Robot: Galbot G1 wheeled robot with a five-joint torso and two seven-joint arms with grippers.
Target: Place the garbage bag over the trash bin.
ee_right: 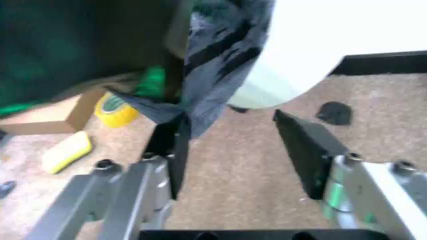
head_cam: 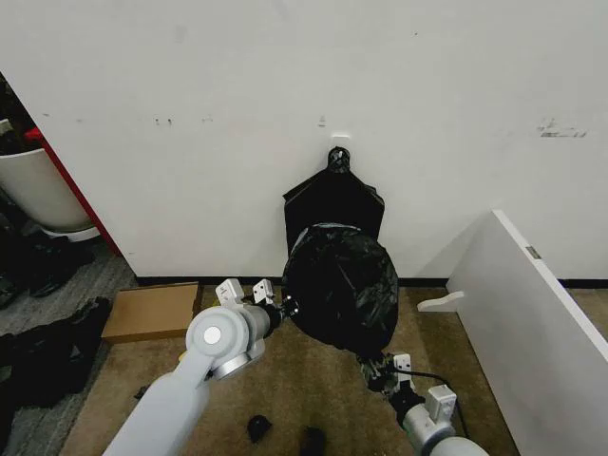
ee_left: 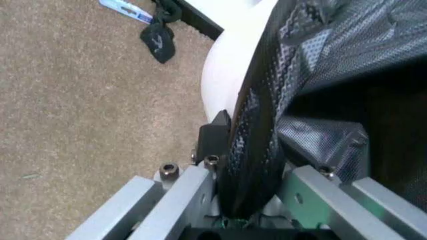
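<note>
The garbage bag [head_cam: 340, 285] sits near the centre of the head view, a glossy, crinkled black dome that covers the trash bin so fully that none of the white shows from above. It stands on the brown carpet [head_cam: 304, 389] close to the white wall [head_cam: 285, 114]. Behind it, at 12 o'clock from the bag, a flat black bundle [head_cam: 334, 201] with a knotted top hangs against the wall.

The left tool [head_cam: 275, 306] is at the bag's 9 o'clock edge, touching the plastic. In the left wrist view its fingers are clenched on a fold of the garbage bag [ee_left: 257, 130], which runs down between them, and the white wall of the trash bin [ee_left: 230, 75] shows just beside that fold.

The right tool [head_cam: 380, 369] is at the bag's 5 o'clock edge, well above the floor. In the right wrist view its fingers stand apart, released; a hanging flap of the garbage bag [ee_right: 213, 65] lies against one finger [ee_right: 170, 145] while the other finger [ee_right: 307, 150] is clear of it. The trash bin [ee_right: 313, 45] rises just beyond, white with a pale green tint low down.

A flat cardboard box [head_cam: 152, 312] lies on the floor at 9 o'clock from the bag, and a white panel [head_cam: 537, 323] leans at 3 o'clock. A yellow tape roll [ee_right: 115, 107] and a yellow sponge [ee_right: 65, 151] lie on the carpet.
</note>
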